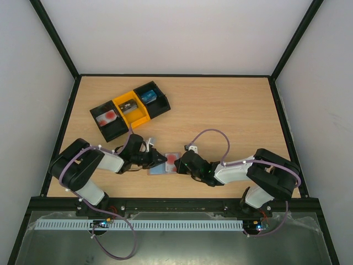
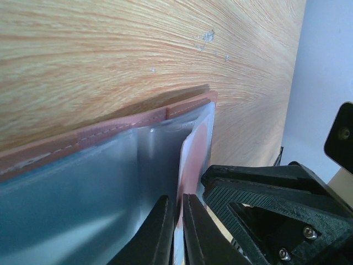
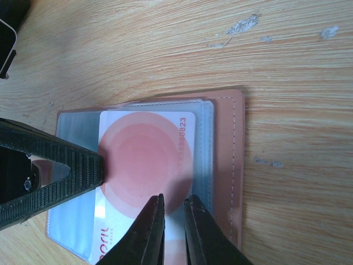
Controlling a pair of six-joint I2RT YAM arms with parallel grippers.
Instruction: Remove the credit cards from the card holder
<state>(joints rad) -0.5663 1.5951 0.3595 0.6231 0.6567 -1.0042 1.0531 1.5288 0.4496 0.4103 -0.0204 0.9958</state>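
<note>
The card holder (image 1: 156,170) lies open on the table between the two arms, blue-grey inside (image 2: 66,182) with a brownish rim (image 3: 226,143). A white credit card with a red disc (image 3: 143,149) lies on its right panel, partly out of the clear pocket; it also shows in the top view (image 1: 171,160) and edge-on in the left wrist view (image 2: 197,144). My left gripper (image 1: 158,160) (image 2: 177,212) is shut on the card's edge. My right gripper (image 1: 182,162) (image 3: 174,212) is almost shut and empty, its tips over the card's other edge and the pocket.
A black-and-yellow three-section tray (image 1: 158,109) stands at the back left; its sections hold a red-and-white card (image 1: 107,116), a dark card (image 1: 129,104) and a blue one (image 1: 146,96). Black frame rails run along the table's edges.
</note>
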